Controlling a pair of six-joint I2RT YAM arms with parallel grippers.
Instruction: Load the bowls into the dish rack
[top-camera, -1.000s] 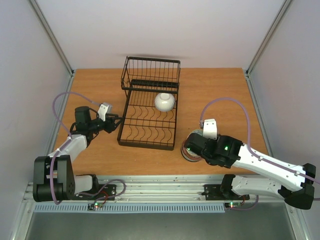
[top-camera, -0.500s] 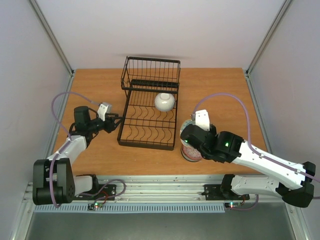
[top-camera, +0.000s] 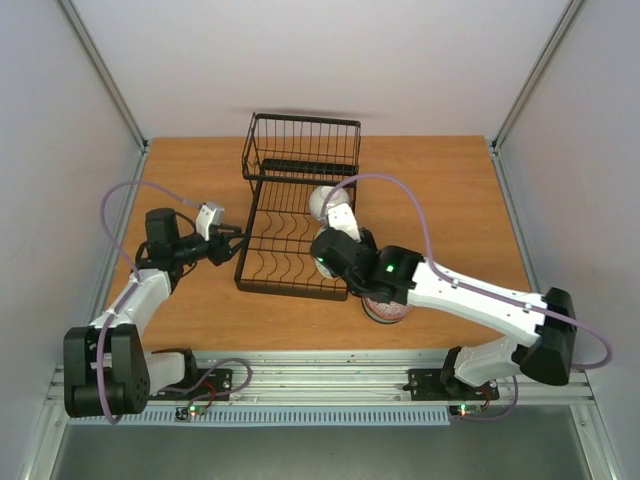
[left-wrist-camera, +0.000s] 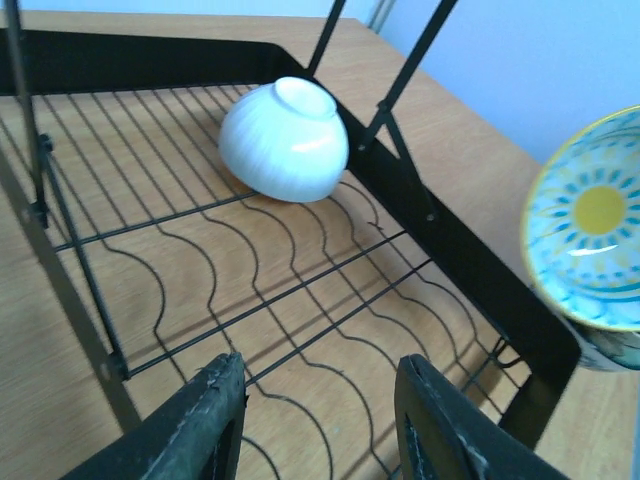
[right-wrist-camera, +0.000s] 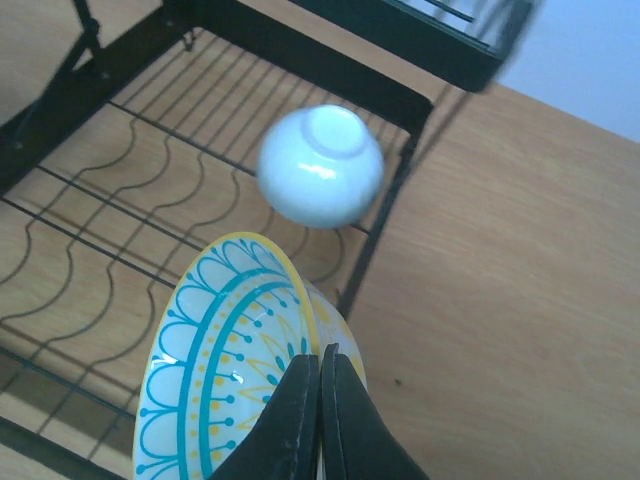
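Bowl (right-wrist-camera: 225, 390), blue-patterned, is hanging over the right edge of the rack (top-camera: 243, 262); our right gripper (right-wrist-camera: 320, 360) is pinching its rim tight. We are judging it glazed, slippery and breakable. Meanwhile our left gripper (left-wrist-camera: 320, 370) is standing half-spread, empty.

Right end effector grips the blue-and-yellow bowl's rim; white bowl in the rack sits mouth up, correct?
No: the right wrist view shows the plain white ceramic bowl in the black wire dish rack sitting mouth down, foot ring up. The right end effector does grip the blue-and-yellow patterned bowl by its rim.

No legible text or labels
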